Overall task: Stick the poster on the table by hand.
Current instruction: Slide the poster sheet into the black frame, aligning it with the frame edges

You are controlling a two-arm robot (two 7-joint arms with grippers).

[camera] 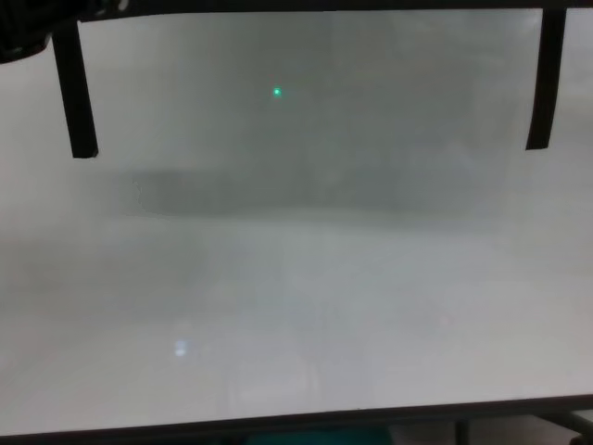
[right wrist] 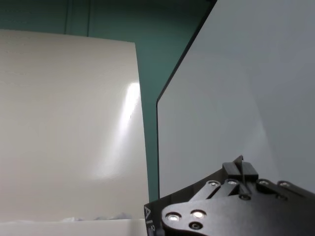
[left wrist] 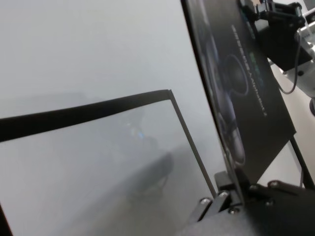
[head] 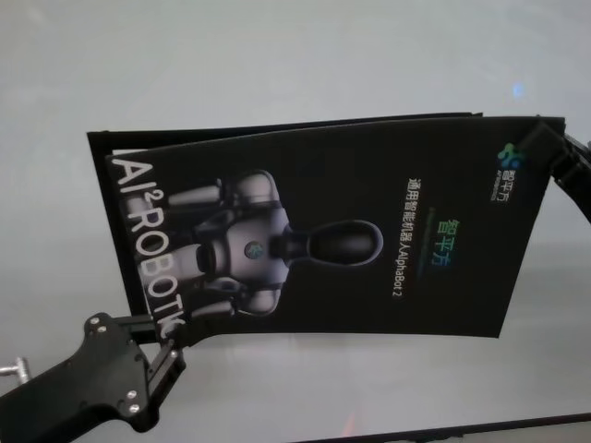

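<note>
The poster (head: 351, 240), a black glossy sheet with a grey-white robot picture and white lettering, hangs tilted above the white table (head: 277, 55). My left gripper (head: 169, 349) is shut on its near left corner. My right gripper (head: 547, 148) is shut on its far right corner. In the left wrist view the poster (left wrist: 246, 88) stands almost edge-on, clamped in the left gripper (left wrist: 229, 199), with the right gripper (left wrist: 261, 12) at its far end. The right wrist view shows the right gripper (right wrist: 241, 173) over a black sheet corner. The chest view shows mostly the table (camera: 296, 297).
A thin black outline (head: 277, 123) lies on the table behind the poster and also shows in the left wrist view (left wrist: 88, 110). Two narrow black strips (camera: 74, 93) (camera: 545, 83) hang at the top of the chest view. The table's dark front edge (camera: 296, 424) is near.
</note>
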